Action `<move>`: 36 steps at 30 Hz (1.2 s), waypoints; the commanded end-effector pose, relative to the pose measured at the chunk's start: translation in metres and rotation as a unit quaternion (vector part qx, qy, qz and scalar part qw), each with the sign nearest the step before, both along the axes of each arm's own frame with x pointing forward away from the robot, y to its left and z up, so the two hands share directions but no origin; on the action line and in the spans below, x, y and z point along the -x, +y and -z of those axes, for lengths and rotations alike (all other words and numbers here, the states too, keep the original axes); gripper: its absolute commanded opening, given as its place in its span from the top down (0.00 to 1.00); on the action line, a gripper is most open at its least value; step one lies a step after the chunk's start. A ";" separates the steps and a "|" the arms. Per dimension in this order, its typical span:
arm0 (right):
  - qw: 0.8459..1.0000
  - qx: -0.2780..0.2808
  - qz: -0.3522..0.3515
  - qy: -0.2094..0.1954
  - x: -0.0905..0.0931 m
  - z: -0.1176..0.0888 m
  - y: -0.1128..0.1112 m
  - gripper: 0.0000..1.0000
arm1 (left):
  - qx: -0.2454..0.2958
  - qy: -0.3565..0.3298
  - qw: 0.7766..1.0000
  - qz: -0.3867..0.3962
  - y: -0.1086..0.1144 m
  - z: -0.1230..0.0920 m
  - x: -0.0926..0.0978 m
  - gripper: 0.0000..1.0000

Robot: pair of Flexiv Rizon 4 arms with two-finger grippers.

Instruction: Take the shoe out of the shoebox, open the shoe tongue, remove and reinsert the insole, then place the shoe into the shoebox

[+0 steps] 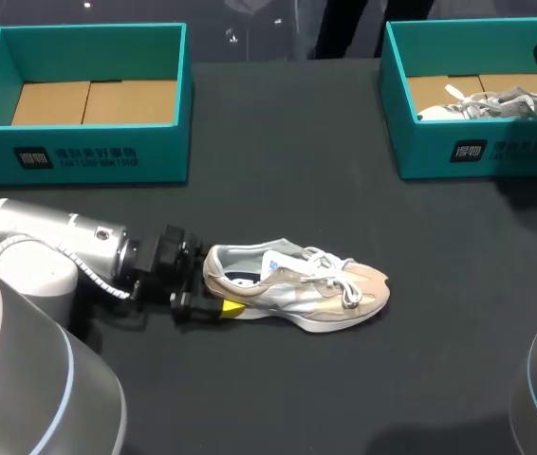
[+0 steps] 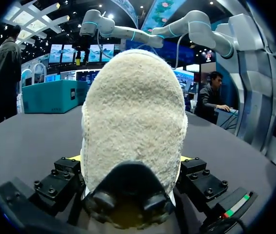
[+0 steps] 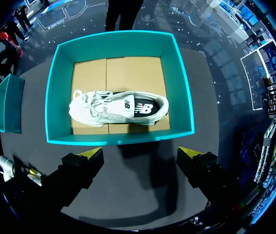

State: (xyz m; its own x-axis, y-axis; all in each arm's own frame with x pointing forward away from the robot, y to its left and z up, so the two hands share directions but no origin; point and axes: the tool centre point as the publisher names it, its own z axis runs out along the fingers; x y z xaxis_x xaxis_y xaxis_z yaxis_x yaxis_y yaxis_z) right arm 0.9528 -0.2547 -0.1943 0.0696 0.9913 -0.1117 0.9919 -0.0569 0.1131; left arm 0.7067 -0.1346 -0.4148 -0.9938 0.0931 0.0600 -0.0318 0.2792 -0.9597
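showed, at the rear left, the left shoebox point(image 1: 88, 152), teal with a cardboard floor. reached in low from the left with the left gripper point(image 1: 210, 286), fingers clamped on the heel of the beige shoe point(image 1: 297, 289) from both sides, yellow tips just showing beside the heel in the left wrist view. lay upright on its sole on the black table point(image 1: 344, 398), outside both boxes, long axis running left to right: heel at the gripper, toe pointing away to the right. hung at the rear right with the right gripper point(image 3: 140, 161), fingers spread apart and holding nothing, above the right shoebox point(image 3: 121, 139) with a white shoe point(image 3: 118, 108) inside. judged the left arm far nearer, and the right arm probably due to cross over for the tongue.
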 end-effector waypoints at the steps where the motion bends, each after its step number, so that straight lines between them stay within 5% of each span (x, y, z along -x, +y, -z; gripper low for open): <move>1: 1.000 0.000 0.000 0.000 0.001 0.000 0.000 0.00 | 0.000 -0.001 1.000 -0.006 -0.002 0.001 0.003 1.00; 36: 1.000 0.000 0.000 0.000 0.001 0.000 0.000 0.00 | 0.003 0.003 1.000 -0.005 -0.002 0.002 0.003 1.00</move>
